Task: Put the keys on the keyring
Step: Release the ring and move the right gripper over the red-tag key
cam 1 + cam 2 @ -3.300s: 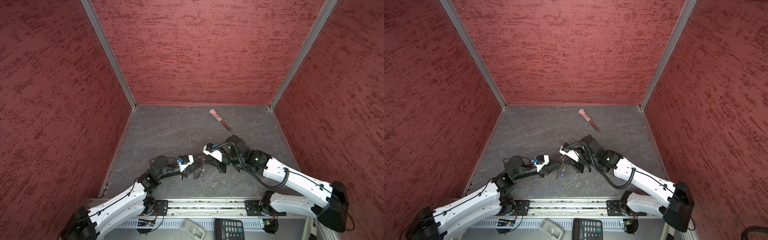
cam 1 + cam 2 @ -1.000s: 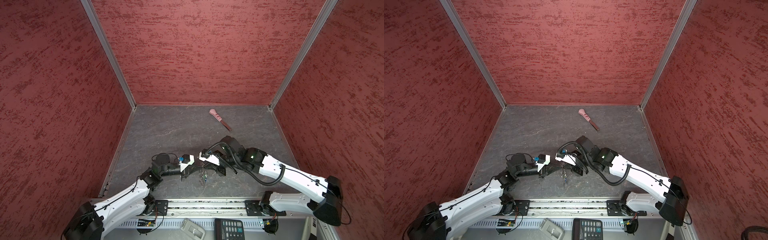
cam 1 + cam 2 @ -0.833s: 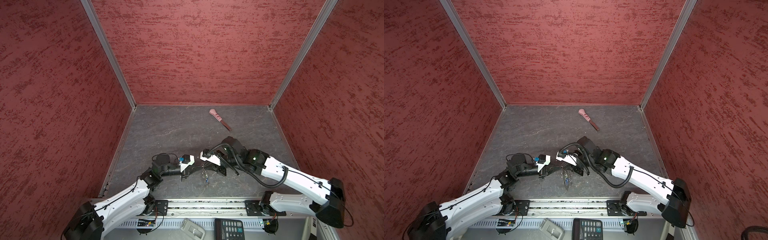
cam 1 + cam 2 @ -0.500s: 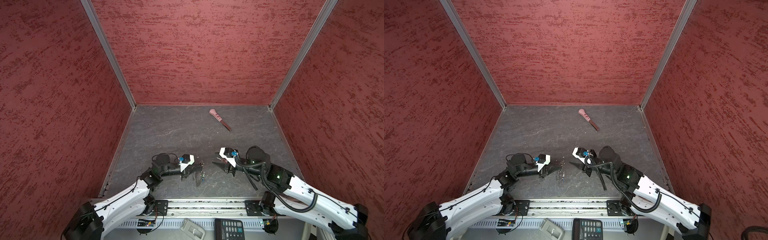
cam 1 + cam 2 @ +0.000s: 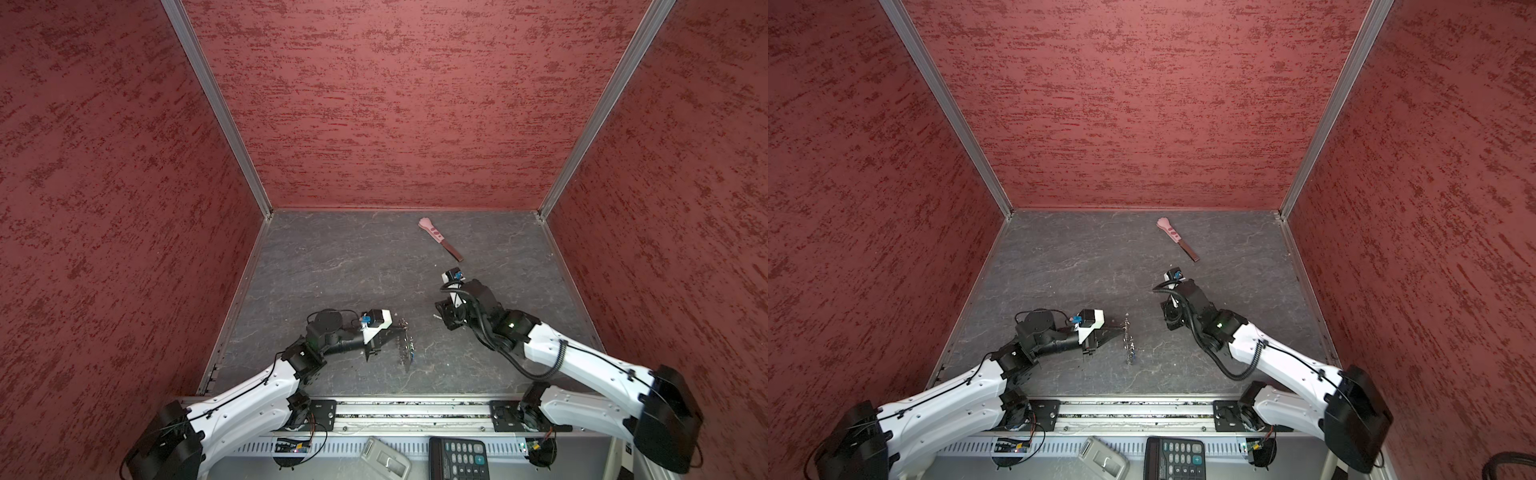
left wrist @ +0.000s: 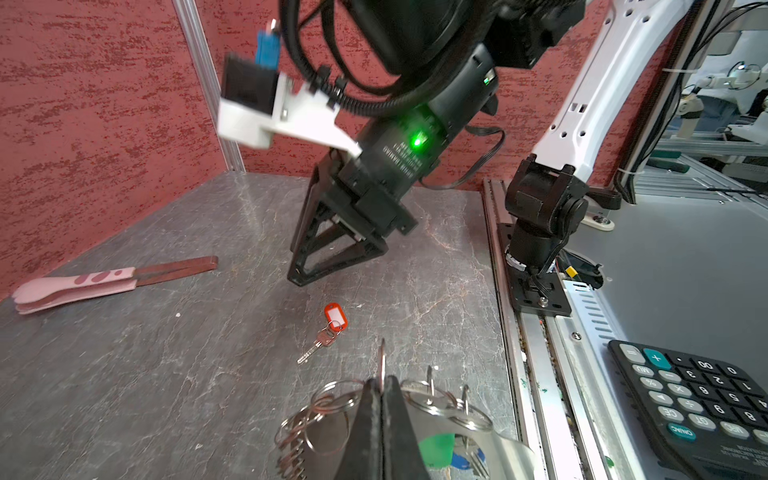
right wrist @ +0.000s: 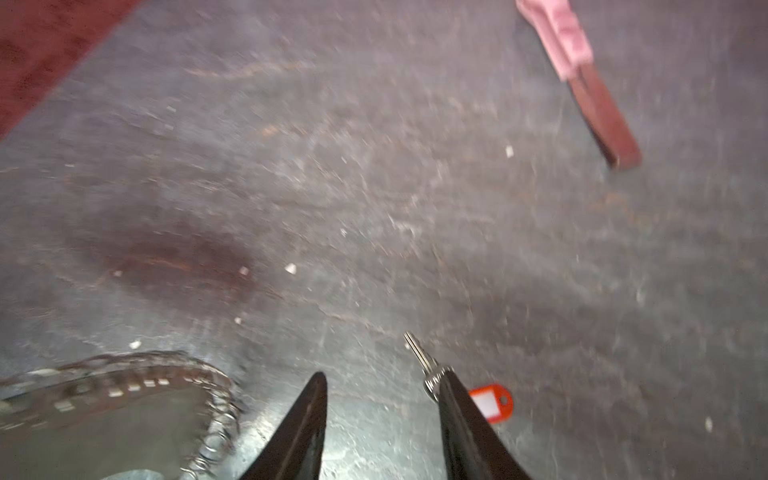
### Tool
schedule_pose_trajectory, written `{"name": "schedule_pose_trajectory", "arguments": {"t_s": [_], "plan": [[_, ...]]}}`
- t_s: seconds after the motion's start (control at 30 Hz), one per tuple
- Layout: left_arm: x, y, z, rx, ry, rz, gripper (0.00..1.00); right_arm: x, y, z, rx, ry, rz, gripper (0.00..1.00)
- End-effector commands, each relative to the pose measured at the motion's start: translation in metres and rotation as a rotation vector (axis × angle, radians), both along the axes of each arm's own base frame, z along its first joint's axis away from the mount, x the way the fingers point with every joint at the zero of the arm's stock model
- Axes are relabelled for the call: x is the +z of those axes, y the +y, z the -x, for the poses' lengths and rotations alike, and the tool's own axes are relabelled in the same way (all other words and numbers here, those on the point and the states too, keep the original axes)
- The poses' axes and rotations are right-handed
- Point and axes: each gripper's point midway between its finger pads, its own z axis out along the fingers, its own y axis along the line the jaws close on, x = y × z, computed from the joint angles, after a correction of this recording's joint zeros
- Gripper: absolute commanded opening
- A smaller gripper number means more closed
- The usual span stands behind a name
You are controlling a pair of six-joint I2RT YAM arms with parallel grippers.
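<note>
Loop of silver metal chain links and rings, the keyring [image 6: 332, 403]: pinched in left gripper [image 6: 381, 395], dangling. Green-tagged key [image 6: 436, 446] and blue-tagged key [image 6: 463, 459] hang with it. Red-tagged silver key [image 6: 328, 332]: flat, loose, nearby.

The left arm [image 5: 249, 399] and the right arm [image 5: 582, 361] are built alike, with glossy white shells dotted with small dark screws and joined by black cylindrical joints. Black shoulder housings sit at seven and five o'clock in both top views. A ribbed black cable [image 5: 561, 357] loops beside the right arm. Each wrist bears a white bracket [image 5: 380, 318] with a blue plug. The right gripper [image 7: 384, 386] has black, tapering fingers. A green light [image 6: 417, 141] glows beside blurred white lettering, seemingly a maker's mark.
</note>
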Motion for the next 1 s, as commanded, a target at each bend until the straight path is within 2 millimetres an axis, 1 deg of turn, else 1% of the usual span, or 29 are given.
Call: {"name": "schedule_pose_trajectory", "arguments": {"t_s": [0.0,0.17,0.23,0.33,0.47,0.6,0.77,0.97], "plan": [[0.004,0.0,-0.002,0.012,-0.043,0.012,0.0,-0.028,-0.018,0.006,-0.148,0.193,-0.02,0.43],[0.001,-0.001,-0.003,0.007,-0.035,0.005,0.0,-0.053,-0.032,0.005,-0.245,0.281,-0.07,0.42],[0.001,-0.002,-0.002,0.0,-0.032,0.004,0.0,-0.059,-0.033,0.002,-0.262,0.295,-0.093,0.4],[0.001,-0.003,-0.002,-0.004,-0.029,0.002,0.0,-0.064,-0.029,0.0,-0.259,0.315,-0.114,0.37],[0.001,-0.003,-0.002,-0.002,-0.031,0.002,0.0,-0.072,-0.031,-0.004,-0.269,0.333,-0.071,0.35],[-0.001,-0.004,-0.003,-0.002,-0.029,-0.002,0.0,-0.076,-0.031,-0.007,-0.267,0.34,-0.048,0.34],[-0.002,-0.004,-0.004,0.0,-0.027,-0.004,0.0,-0.08,-0.028,-0.008,-0.257,0.353,-0.037,0.3],[-0.001,-0.004,-0.004,0.001,-0.031,-0.001,0.0,-0.08,-0.024,-0.011,-0.247,0.355,-0.04,0.27]]}}
